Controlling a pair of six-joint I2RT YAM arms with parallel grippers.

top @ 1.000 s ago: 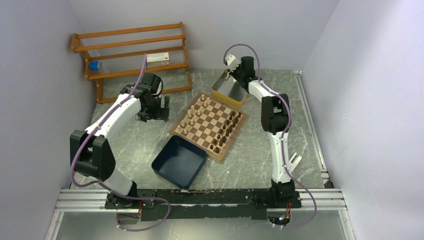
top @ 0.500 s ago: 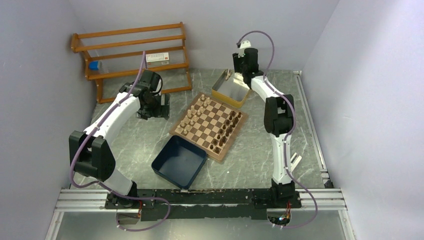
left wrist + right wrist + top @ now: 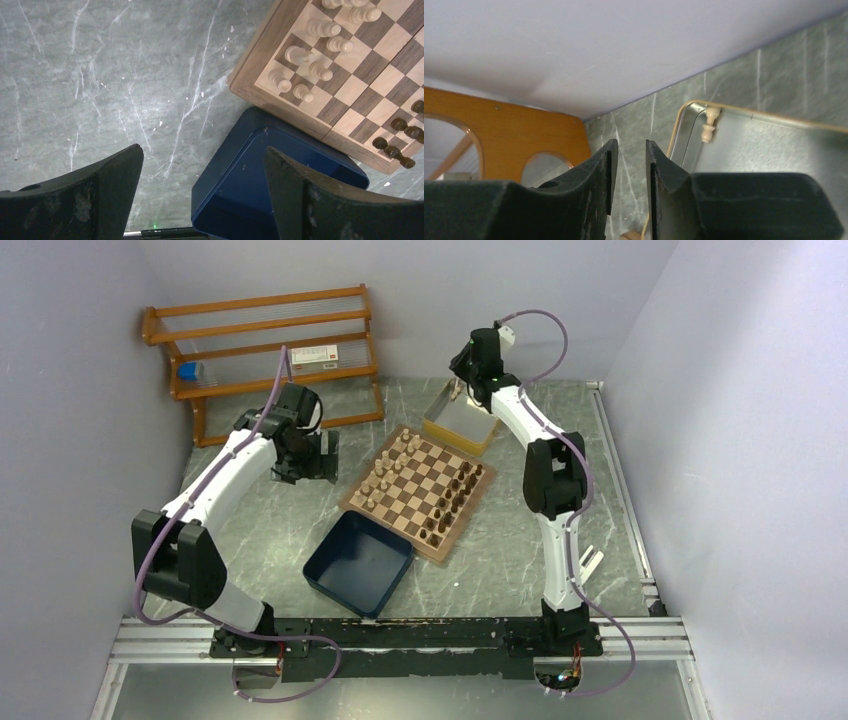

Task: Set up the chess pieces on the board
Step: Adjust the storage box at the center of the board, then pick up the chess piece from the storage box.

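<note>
Most pieces stood on the flat checkered wooden board [image 3: 421, 483]: light tan turned ones [image 3: 383, 477] along its 10 o'clock edge, dark brown ones [image 3: 452, 502] at 4 o'clock. Right gripper [image 3: 629, 145], fingers almost pressed together w/ a thin slit, hung by the shiny rectangular metal tin [image 3: 684, 117] at 1 o'clock, prob. because one smooth tan piece [image 3: 708, 126] sat in its corner; cannot tell if it pinched sth. Left gripper [image 3: 202, 150] was spread wide, empty, beside the navy square tray [image 3: 235, 190] at 7 o'clock.

Checkered wooden chessboard [image 3: 420, 485] on table [image 3: 270, 530]: light tan pieces [image 3: 385, 475] along its left edge, dark brown pieces [image 3: 452, 502] along its right. Navy square tray [image 3: 358, 562] before it (just beside); shiny metal tin [image 3: 460, 425] behind.
</note>
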